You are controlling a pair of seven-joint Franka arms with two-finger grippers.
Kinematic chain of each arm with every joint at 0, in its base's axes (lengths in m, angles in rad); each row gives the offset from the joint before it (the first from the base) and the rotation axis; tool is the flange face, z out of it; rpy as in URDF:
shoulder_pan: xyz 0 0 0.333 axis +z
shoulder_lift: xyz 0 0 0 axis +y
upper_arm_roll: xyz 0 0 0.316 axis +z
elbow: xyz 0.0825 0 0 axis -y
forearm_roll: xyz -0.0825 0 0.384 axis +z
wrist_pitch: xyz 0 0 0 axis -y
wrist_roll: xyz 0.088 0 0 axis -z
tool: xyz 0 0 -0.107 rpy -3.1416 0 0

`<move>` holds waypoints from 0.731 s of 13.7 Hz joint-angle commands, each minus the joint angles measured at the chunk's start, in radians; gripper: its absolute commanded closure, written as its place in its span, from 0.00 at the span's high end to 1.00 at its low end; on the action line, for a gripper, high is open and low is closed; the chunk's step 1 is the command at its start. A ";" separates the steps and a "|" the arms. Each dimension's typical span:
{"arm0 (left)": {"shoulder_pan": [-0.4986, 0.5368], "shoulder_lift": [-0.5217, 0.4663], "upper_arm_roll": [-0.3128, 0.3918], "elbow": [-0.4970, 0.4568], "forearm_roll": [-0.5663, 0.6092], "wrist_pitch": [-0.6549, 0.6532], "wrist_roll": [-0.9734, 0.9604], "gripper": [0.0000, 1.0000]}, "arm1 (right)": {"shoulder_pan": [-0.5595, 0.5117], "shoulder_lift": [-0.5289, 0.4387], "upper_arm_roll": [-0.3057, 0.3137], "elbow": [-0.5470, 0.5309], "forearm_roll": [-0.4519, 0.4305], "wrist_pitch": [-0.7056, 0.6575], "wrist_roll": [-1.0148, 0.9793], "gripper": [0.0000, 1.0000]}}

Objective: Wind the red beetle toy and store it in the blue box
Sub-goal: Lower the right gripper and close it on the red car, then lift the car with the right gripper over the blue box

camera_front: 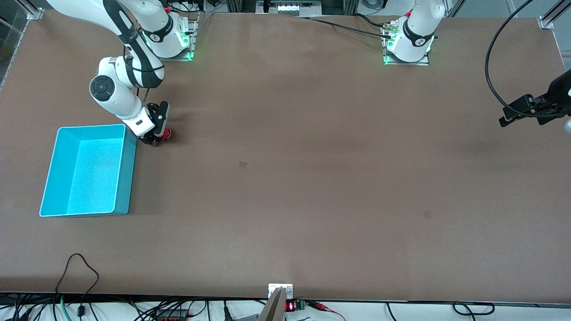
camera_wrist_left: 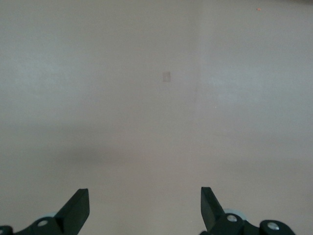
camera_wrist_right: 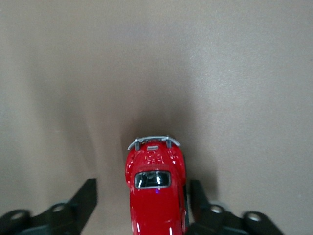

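The red beetle toy stands on the table beside the blue box, just off its corner toward the robots' bases. My right gripper is down at the table, open, with the toy between its fingers. One finger is against the toy's side; the other finger stands apart from it. The blue box is empty. My left gripper is open and empty and waits in the air at the left arm's end of the table; its wrist view shows its gripper over bare table.
A small dark mark lies mid-table and another lies toward the left arm's end. Cables hang along the table's front edge. A black cable loops above the left gripper.
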 commanded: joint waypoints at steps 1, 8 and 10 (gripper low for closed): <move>-0.004 -0.006 -0.005 0.010 -0.001 -0.042 -0.006 1.00 | -0.015 -0.009 0.008 -0.001 -0.002 0.011 -0.021 0.11; -0.001 -0.007 -0.002 -0.003 -0.003 -0.030 -0.014 1.00 | -0.006 -0.049 0.034 0.031 0.016 0.013 0.077 0.00; 0.001 -0.004 0.005 -0.003 -0.003 0.001 -0.014 1.00 | -0.006 -0.049 0.082 0.108 0.026 0.004 0.195 0.00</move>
